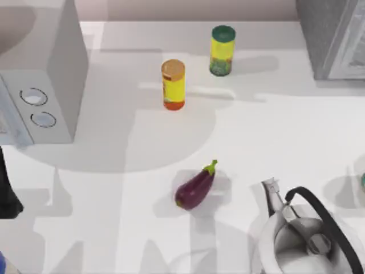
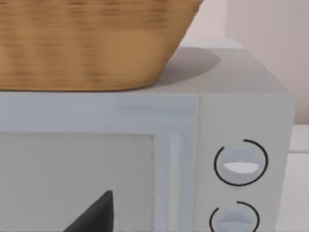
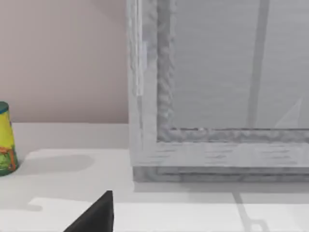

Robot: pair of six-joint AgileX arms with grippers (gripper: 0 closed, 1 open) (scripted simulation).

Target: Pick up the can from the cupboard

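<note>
Two cans stand upright on the white table, outside the cupboard: a yellow can with an orange lid (image 1: 173,84) and a yellow can with a green lid (image 1: 222,50), whose edge also shows (image 3: 6,140). The grey cupboard (image 1: 333,37) stands at the back right, and its framed front (image 3: 212,87) faces the right wrist camera. A dark part of my right gripper (image 3: 94,215) hangs low over the table before that front. My left arm (image 1: 7,191) is at the left edge, and a dark part of my left gripper (image 2: 94,217) points at the microwave door.
A grey microwave (image 1: 48,85) with two knobs stands at the back left, with a wicker basket (image 2: 91,43) on top. A purple eggplant (image 1: 195,187) lies mid-table. A metal kettle (image 1: 308,237) with a black handle sits at the front right.
</note>
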